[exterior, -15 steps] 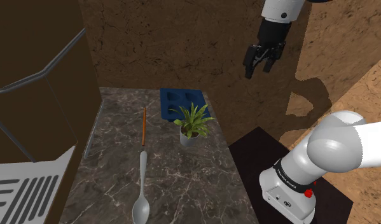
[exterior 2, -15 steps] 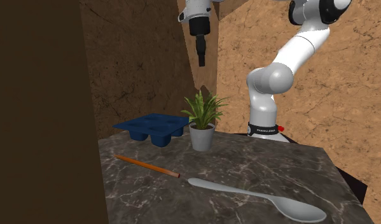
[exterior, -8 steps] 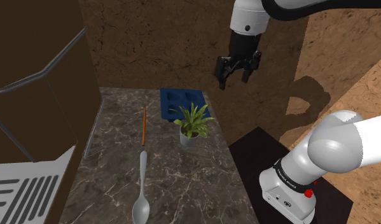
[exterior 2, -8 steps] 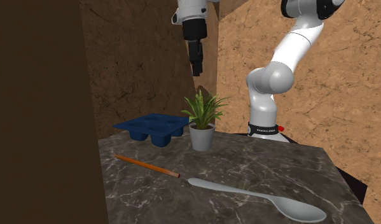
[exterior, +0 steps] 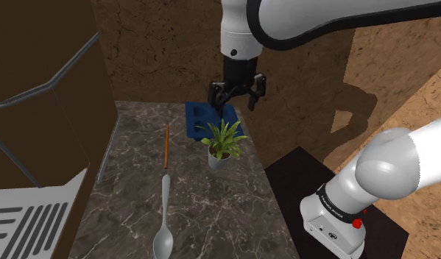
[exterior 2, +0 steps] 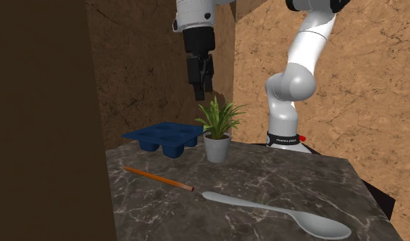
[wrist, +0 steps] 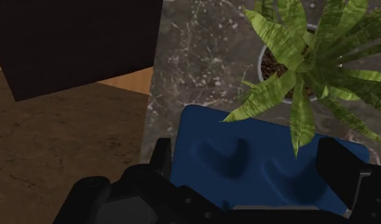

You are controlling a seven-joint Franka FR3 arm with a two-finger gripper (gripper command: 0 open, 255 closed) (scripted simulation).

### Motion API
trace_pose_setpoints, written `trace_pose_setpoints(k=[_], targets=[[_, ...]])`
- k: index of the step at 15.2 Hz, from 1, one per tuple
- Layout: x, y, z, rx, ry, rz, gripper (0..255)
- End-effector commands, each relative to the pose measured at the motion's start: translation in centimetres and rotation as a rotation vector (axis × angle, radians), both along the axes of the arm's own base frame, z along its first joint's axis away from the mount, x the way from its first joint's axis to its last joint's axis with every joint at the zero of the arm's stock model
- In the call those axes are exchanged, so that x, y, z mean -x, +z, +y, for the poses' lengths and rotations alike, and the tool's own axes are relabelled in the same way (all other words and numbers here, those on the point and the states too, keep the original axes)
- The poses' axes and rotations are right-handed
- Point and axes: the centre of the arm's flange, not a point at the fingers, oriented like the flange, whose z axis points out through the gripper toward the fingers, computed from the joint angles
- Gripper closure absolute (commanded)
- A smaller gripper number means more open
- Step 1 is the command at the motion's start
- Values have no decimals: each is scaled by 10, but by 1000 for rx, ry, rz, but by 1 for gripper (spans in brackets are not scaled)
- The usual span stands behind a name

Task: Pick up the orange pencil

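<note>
Approach step: pincer (exterior: 233,102) is held open and empty above the blue tray (exterior: 199,118), orange pencil (exterior: 166,146) lies flat on the counter (exterior: 211,210) beside the tray (spoon (exterior: 163,221) just past one end), so a sideways shift, alignment across the shaft and descent are judged needed.

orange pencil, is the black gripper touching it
Apart. The second exterior view shows the black two-finger gripper up in the air, with the thin orange pencil lying on the dark marbled countertop below.

Claw (exterior: 233,104) displaced over one second from the shoulder view's upper right, leftward and downward, to a position above the blue tray (exterior: 199,118), beyond the potted plant (exterior: 223,141). Arm (exterior: 307,18) swung across accordingly.
</note>
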Motion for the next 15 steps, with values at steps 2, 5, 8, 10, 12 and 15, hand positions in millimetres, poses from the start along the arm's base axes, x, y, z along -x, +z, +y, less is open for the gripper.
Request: trace_pose_setpoints(k=[2, 5, 8, 10, 12, 15], targets=[[-11, -18, 34, 13, -40, -2, 0], [-26, -35, 68, 28, -77, -4, 0], [-42, -53, 101, 42, -113, -6, 0], [-53, -65, 123, 51, -137, -8, 0], [-66, -77, 145, 61, -162, -9, 0], [-85, -96, 176, 75, -198, -11, 0]])
